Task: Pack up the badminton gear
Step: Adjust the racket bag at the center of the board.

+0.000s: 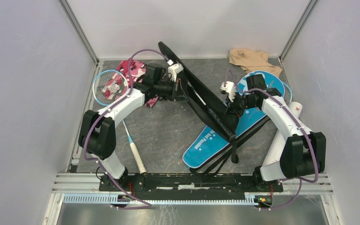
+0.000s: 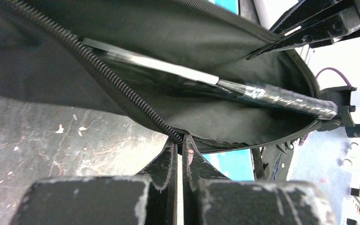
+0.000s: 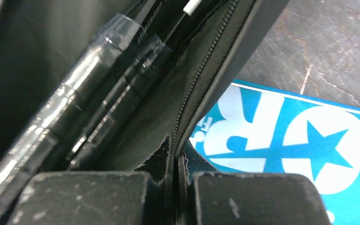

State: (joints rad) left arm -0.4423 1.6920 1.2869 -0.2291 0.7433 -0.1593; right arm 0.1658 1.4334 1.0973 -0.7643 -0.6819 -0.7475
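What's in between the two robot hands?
The black cover stretches between the left gripper and right gripper, each shut on its zipper edge; the top view shows it.

The left arm (image 1: 117,108) and right arm (image 1: 281,115) bend elbows-out and reach inward toward the black cover (image 1: 206,105). The left claw (image 2: 179,143) pinches its zipper edge from the left, jaws closed tight. The right claw (image 3: 172,145) clamps the cover's right-hand edge likewise.
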